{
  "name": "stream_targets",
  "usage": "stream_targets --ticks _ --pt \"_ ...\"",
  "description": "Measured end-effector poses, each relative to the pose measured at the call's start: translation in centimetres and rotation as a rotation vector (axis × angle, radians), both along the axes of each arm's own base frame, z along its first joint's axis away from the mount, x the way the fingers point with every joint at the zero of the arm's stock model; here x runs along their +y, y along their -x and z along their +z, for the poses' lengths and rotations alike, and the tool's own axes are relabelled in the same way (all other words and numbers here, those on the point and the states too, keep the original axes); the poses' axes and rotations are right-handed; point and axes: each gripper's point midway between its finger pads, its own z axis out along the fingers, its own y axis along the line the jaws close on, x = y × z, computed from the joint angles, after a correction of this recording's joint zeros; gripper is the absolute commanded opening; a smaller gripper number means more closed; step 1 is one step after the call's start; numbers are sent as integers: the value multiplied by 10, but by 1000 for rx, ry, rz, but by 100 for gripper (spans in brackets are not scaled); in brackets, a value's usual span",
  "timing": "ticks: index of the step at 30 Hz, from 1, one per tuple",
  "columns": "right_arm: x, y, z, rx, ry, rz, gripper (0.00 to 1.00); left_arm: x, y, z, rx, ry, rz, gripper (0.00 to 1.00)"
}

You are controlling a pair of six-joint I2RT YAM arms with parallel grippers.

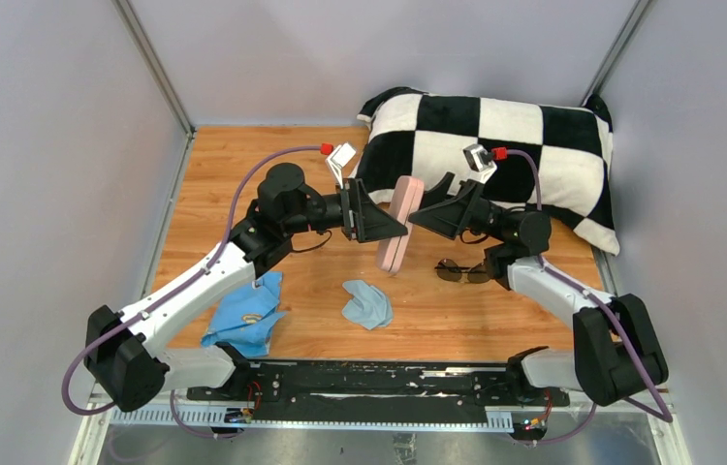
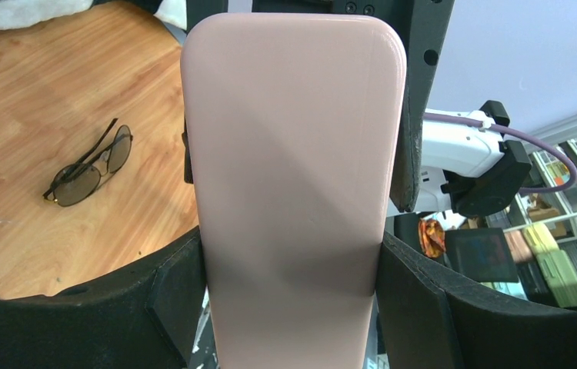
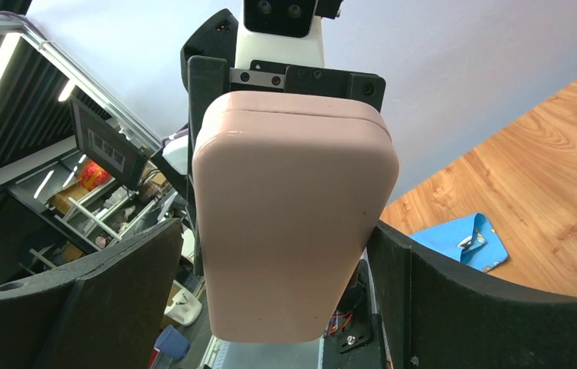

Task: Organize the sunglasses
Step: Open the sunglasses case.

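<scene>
The sunglasses (image 1: 463,272), thin dark frame with brownish lenses, lie folded shut on the wooden table near my right forearm; the left wrist view shows the sunglasses (image 2: 89,171) to the left. A pink case (image 1: 400,225) hangs closed and upright above the table's middle. My left gripper (image 1: 389,226) is shut on the pink case (image 2: 293,154), both pads pressed on its long edges. My right gripper (image 1: 420,215) faces it from the other side, open, its fingers straddling the case (image 3: 293,207), with a gap at the left finger (image 3: 78,307).
A black-and-white checkered pillow (image 1: 515,145) fills the back right. A light-blue cloth (image 1: 367,303) lies crumpled in front of the case, and a blue pouch (image 1: 246,315) lies near the left arm. Grey walls close in the table.
</scene>
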Motion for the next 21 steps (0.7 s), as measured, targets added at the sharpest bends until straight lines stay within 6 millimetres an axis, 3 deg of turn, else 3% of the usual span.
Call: stream_targets --ticks 4,11,16,21 --pt "4 -2 -4 12 0 9 77 0 -1 0 3 0 7 0" --pt "7 -8 -4 31 -10 22 65 1 -6 1 0 3 27 0" --pt "8 -9 -3 39 -13 27 63 2 -7 1 4 5 32 0" --pt "9 -10 -6 51 -12 33 66 3 -7 -1 17 8 46 0"
